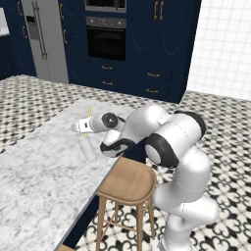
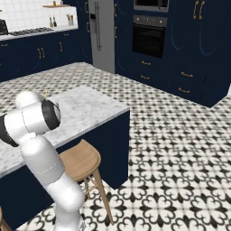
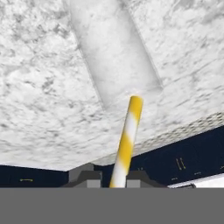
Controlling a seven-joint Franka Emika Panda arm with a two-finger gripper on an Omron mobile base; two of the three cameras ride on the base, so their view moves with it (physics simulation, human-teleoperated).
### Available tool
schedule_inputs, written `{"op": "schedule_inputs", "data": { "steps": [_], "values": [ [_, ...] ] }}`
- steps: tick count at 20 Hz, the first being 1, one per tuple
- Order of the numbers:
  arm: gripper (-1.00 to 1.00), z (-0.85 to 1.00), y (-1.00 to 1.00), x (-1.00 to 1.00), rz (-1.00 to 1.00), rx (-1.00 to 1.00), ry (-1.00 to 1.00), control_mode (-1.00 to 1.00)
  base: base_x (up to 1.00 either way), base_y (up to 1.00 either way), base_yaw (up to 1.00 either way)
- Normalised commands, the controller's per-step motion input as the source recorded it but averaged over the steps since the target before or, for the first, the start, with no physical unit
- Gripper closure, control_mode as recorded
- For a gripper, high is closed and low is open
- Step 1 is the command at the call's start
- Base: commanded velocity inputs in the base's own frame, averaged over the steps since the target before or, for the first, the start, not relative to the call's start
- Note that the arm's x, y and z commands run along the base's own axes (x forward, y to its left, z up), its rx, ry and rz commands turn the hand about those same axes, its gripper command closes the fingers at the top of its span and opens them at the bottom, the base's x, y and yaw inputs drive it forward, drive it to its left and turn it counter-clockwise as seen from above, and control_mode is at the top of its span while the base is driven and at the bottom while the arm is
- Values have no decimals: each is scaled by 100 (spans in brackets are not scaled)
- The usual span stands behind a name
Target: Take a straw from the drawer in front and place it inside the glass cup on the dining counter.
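Gripping the straw, the pincer (hand view) faces the glass cup.

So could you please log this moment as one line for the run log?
stage: placing | gripper: shut on straw | straw tip: at glass cup mouth | cup: on dining counter

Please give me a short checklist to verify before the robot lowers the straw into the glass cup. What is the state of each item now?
1. Straw held between the fingers of the gripper: ok, jaws shut on it.
2. Glass cup on the dining counter: ok.
3. Cup upright: cannot tell; in the left base view it looks tilted or lying.
4. Straw tip over the cup mouth: cannot tell; in the hand view the tip ends at the cup's near end.
5. Cup free of other things: ok, nothing visible inside.
6. Stool clear of the hand: ok, it stands below the counter edge.
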Motion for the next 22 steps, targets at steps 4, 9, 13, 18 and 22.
{"op": "schedule_inputs", "data": {
  "steps": [4, 9, 13, 18, 22],
  "values": [
    [100, -50, -22, -38, 0, 0, -13, -100, 0, 0, 0],
    [100, -42, -37, -35, 0, 1, -17, -100, 0, 0, 0],
    [100, -11, -26, -13, 0, 4, -15, -100, 0, 0, 0],
    [100, 0, -34, -36, 0, 3, -12, -100, 0, 0, 0],
    [100, 0, -34, -52, 0, 0, -3, -100, 0, 0, 0]
  ]
}}
